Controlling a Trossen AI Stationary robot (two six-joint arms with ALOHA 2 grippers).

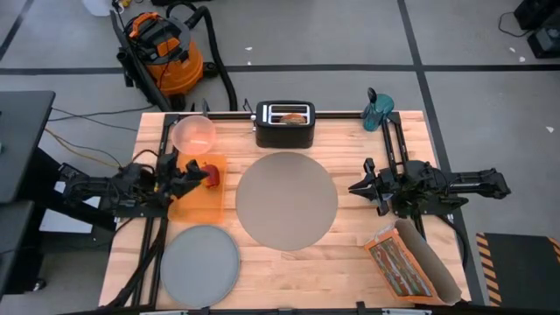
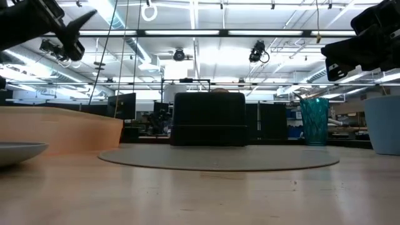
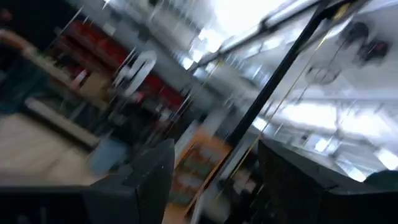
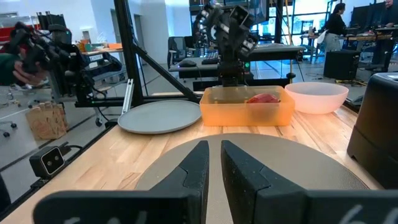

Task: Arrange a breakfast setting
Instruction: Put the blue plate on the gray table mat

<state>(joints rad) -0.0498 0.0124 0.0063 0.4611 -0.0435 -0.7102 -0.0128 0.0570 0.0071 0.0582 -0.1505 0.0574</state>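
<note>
- While the left gripper (image 1: 194, 174) hovers above the orange tray (image 1: 199, 203) with the red apple (image 1: 210, 174) — fingers spread, holding nothing.
- Right gripper (image 1: 360, 186) beside the large grey mat (image 1: 286, 200) — fingers almost together.

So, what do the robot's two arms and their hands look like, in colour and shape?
The left arm and the right arm look alike: dark, nearly black, built of jointed segments. Each ends in a hand with two flat, dark fingers: the left hand and the right hand. Thin cables lie near the left arm's base. Whitish markings can be made out on the right hand.
</note>
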